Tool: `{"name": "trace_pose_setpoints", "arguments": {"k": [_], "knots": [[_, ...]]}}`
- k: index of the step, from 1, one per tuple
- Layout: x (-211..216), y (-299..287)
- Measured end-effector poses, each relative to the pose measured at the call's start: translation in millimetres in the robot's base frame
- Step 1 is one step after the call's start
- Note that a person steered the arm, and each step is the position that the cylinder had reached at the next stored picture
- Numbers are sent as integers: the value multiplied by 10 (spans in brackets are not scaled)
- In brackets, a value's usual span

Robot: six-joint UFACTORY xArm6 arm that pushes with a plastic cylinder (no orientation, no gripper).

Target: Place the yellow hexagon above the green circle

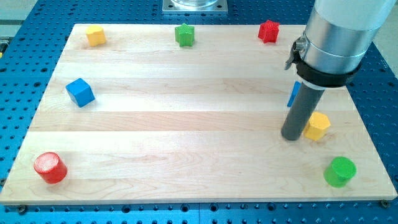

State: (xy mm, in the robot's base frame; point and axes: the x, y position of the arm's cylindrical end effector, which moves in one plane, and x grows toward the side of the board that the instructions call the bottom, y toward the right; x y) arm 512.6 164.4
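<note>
The yellow hexagon point(318, 126) lies at the view's right, a little above and to the left of the green circle point(339, 172), which stands near the board's bottom right corner. My tip point(291, 136) rests on the board right beside the hexagon's left side, touching or nearly touching it. The rod rises to the large grey arm body at the view's top right.
A blue block point(292, 93) is mostly hidden behind the rod. A red star point(268, 31), a green star point(185, 35) and a yellow block point(95, 35) lie along the top edge. A blue cube point(80, 92) is at the left, a red cylinder point(50, 167) at the bottom left.
</note>
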Motion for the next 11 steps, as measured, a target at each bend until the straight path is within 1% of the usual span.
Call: {"name": "trace_pose_setpoints", "arguments": {"k": [1, 2, 3, 4, 5, 6, 7, 8, 9, 10, 11], "knots": [[-3, -71], [-209, -85], [-511, -85], [-458, -66], [-422, 71], [-235, 281], [-18, 332], [-72, 264], [-157, -248], [-471, -705], [-948, -455]]}}
